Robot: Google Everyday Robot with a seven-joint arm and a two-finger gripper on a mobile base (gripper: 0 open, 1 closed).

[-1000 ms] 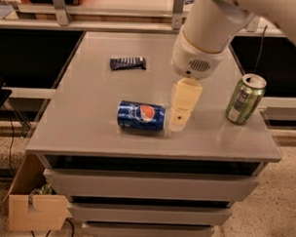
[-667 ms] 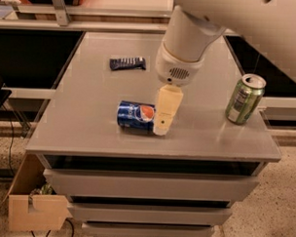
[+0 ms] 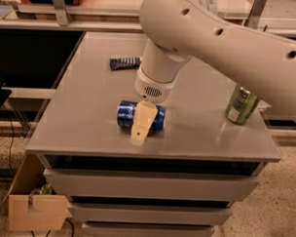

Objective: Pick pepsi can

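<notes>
Action at the near middle of the table (image 3: 84, 133): the pepsi can (image 3: 125, 114) lies flat on its side, its long axis running left to right, roughly in line with the table's near edge. Which end is the top, I cannot tell from here. The hand (image 3: 139, 131) is right down on it, hanging from the big white arm (image 3: 209, 39) that sweeps in from the far right, and its cream-coloured part crosses the near face of the can at about the can's midpoint, reaching to the tabletop. How far open the hand stands, and whether it has hold of the can, I cannot tell.

Blue shows on both sides of the hand, with a touch of white print at the left end; the middle of the label is covered and nothing can be read.

On count: two cans. The second, a green can (image 3: 242, 104), stands upright near the right edge, well apart from the blue one, its print too small to read. One dark blue snack wrapper (image 3: 124, 63) lies flat at the far left.
</notes>
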